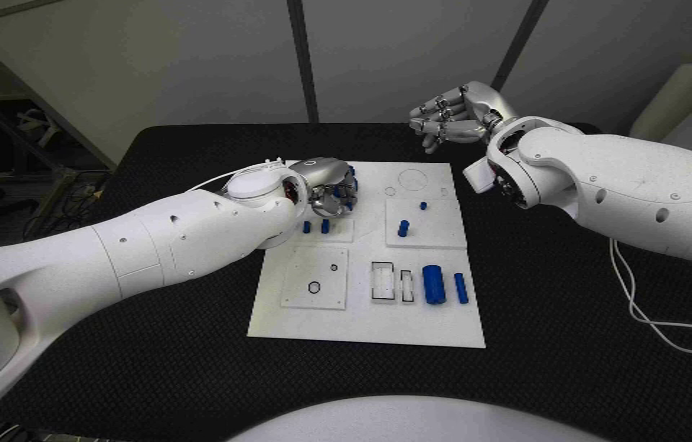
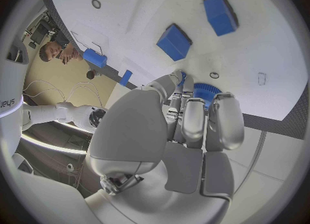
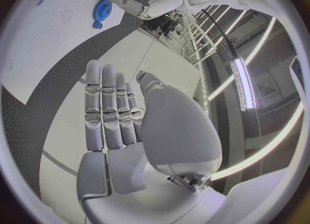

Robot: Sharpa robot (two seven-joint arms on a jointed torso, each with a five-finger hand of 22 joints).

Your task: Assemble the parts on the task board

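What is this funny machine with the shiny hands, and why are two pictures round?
It is a robot with two white arms and silver hands. The square picture looks down from its head at a black table with a white board and small blue parts. The round pictures come from cameras on its wrists, behind each hand. The left hand reaches down onto the board, fingers at a blue toothed wheel; whether it grips it, I cannot tell. The right hand floats beyond the board, fingers apart, holding nothing.

Two glossy white arms are showing small dark screw holes along rounded shells, each ending in a silver hand: left hand (image 1: 325,180), right hand (image 1: 454,114).
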